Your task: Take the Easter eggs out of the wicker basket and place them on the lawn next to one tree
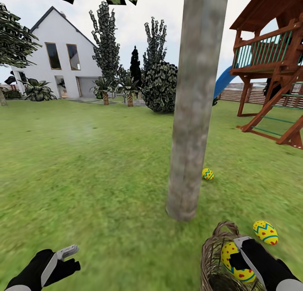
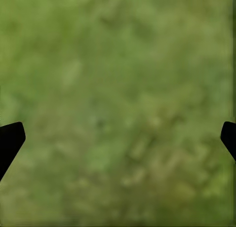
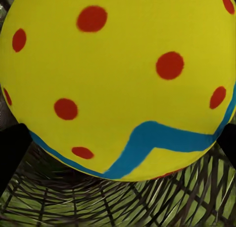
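Yellow fills your right wrist view: the last Easter egg [image 3: 118,84] sits right between the fingertips, above the weave of the wicker basket [image 1: 210,261]. Your right gripper [image 1: 240,257] reaches down into the basket over that egg, but whether the jaws have closed on it you cannot tell from here. Confirm a firm grip before lifting, then raise it straight up clear of the rim. Two eggs already lie on the lawn [image 1: 105,177] by the tree [image 1: 191,114]: one [image 1: 265,232] just beside the basket, another [image 1: 208,173] past the trunk. Set this one near them. Your left gripper [image 1: 63,259] hangs low over grass, jaws wide and empty.
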You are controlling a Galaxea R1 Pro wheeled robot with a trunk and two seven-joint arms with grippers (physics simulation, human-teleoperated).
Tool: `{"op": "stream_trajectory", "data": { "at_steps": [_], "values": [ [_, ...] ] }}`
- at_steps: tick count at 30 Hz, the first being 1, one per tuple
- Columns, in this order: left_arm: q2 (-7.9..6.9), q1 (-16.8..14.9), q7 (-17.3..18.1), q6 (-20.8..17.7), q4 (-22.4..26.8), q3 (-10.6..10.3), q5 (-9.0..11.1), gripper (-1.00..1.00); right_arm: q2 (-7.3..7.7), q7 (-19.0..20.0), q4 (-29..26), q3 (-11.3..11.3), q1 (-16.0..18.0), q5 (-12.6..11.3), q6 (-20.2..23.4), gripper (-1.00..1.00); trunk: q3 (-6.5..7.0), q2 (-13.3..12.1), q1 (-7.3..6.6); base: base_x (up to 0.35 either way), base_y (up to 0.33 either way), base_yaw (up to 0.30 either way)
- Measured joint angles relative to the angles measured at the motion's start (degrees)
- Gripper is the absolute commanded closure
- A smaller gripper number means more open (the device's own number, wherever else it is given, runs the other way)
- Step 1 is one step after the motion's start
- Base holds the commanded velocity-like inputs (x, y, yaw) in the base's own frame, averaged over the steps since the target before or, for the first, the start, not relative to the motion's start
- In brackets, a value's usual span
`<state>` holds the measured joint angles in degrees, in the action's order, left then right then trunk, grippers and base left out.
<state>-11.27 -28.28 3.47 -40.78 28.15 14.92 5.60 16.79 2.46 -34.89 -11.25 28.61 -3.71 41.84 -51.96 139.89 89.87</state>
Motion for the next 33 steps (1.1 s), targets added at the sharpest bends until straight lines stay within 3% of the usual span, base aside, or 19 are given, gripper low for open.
{"op": "stream_trajectory", "data": {
  "at_steps": [33],
  "values": [
    [0.36, 0.0, -0.1, 0.1, -0.1, 0.0, 0.0, -1.0, 0.09, 0.0, 0.0, 0.1, 0.0, 0.0, 0.0, 1.0, 5.92, -13.2, -7.25, 0.0, 0.0, 0.0]
  ]
}}
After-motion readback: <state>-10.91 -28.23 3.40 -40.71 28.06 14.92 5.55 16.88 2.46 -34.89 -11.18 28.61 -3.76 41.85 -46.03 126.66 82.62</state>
